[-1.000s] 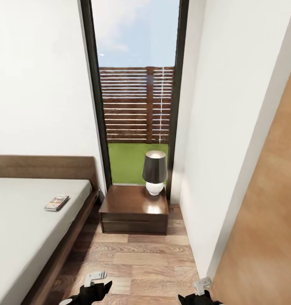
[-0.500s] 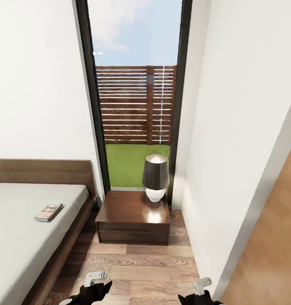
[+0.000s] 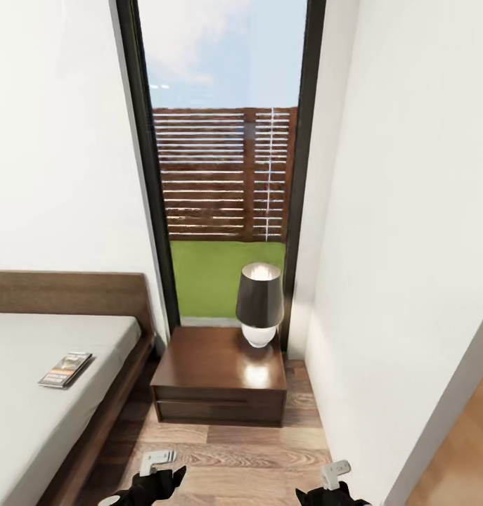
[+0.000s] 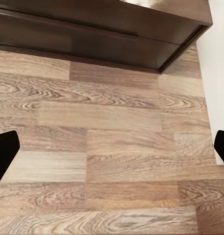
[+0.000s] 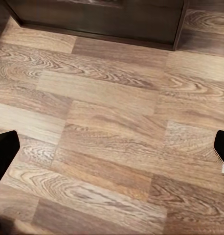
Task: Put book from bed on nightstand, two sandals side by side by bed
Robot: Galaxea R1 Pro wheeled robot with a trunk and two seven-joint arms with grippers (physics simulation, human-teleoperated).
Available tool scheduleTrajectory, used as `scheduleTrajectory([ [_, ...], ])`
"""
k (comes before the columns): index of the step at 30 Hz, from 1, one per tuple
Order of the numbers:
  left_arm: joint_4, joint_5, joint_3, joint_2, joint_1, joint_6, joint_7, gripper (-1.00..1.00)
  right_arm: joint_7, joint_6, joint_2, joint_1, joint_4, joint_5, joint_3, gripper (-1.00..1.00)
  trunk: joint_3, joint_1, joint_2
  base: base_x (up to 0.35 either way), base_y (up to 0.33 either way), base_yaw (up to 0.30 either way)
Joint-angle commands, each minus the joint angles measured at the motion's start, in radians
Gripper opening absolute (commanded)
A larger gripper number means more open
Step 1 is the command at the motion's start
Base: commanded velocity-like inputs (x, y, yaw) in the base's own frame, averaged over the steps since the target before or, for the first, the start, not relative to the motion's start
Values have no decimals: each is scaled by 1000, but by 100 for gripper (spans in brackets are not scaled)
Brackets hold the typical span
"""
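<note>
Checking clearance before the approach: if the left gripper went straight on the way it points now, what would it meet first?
Most likely the bare wood-plank floor: the left gripper, jaws wide open, looks down at it, and the nightstand lies further off beyond.

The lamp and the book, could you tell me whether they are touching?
Apart. The head view shows the lamp on the nightstand, the book on the bed.

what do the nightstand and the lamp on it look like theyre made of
The low dark reddish-brown nightstand looks like glossy varnished wood: its top mirrors the lamp. The lamp's round white base looks like glazed ceramic, though that is uncertain; its dark tapered shade is matte, possibly fabric.
</note>
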Motion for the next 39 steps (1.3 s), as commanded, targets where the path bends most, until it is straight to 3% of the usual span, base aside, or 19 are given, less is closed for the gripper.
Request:
scheduleTrajectory([
  [1,1,-4,7,0,-1,-3,-4,100,1,-6,-1,-2,4,7,-8,100,-1,1,-1,318,0,0],
  [19,1,-4,7,0,-1,-3,-4,100,1,-6,-1,-2,4,7,-8,100,-1,1,-1,108,0,0],
  [30,1,-4,7,0,-1,-3,-4,100,1,-6,-1,-2,4,7,-8,100,-1,1,-1,290,0,0],
  [39,1,-5,7,0,-1,-3,-4,100,1,-6,0,-2,4,7,-8,100,-1,1,-1,51,0,0],
])
